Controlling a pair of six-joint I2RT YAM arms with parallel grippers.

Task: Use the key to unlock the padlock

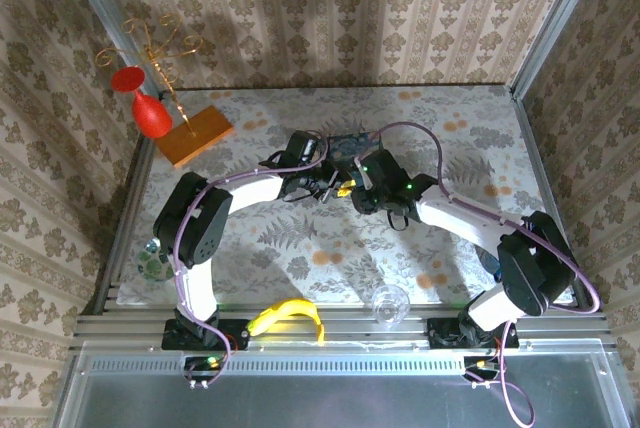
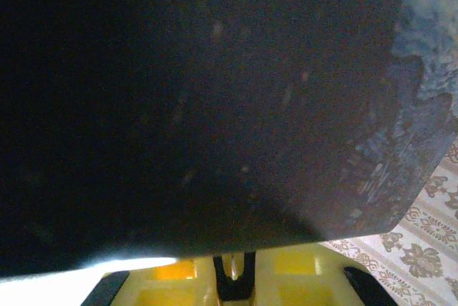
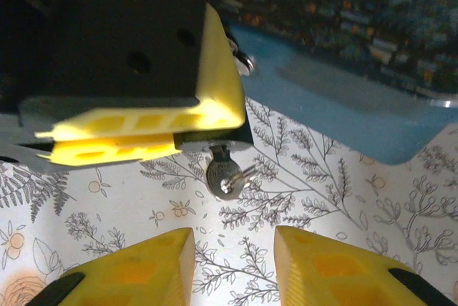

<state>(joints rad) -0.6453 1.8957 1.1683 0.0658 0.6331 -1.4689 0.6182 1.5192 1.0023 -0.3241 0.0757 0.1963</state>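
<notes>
Padlock [image 3: 215, 140], the tiny dark grey metal lock, is sitting clamped in the left gripper [image 3: 179, 133] at mid-table. The gripper's yellow fingers are covering nearly all of it, leaving a dark sliver showing at their lower edge. The cloth-covered table [image 1: 480, 118], pale with a floral print, is carrying everything. The black-and-white left arm [image 1: 200, 228] and right arm [image 1: 470, 213] are reaching in from the near edge and meeting near its centre. There the overhead view is rendering the fingertips, and anything between them, too small to read. A blue painted tin [image 3: 343, 113] is lying just beyond the grippers, its far end cut off in the right wrist view. In the left wrist view it is crowding the lens as a dark blur, with painted detail resolving along one side. The right gripper [image 3: 232, 263] is hovering near the lock, its yellow fingers standing apart with nothing between them. A small silvery key [image 3: 223, 176] is hanging out from under the left fingers, its blade going up into the dark sliver and hidden there. A silvery glint [image 3: 243, 61] is peeking past the upper finger, and I cannot tell what it belongs to.
</notes>
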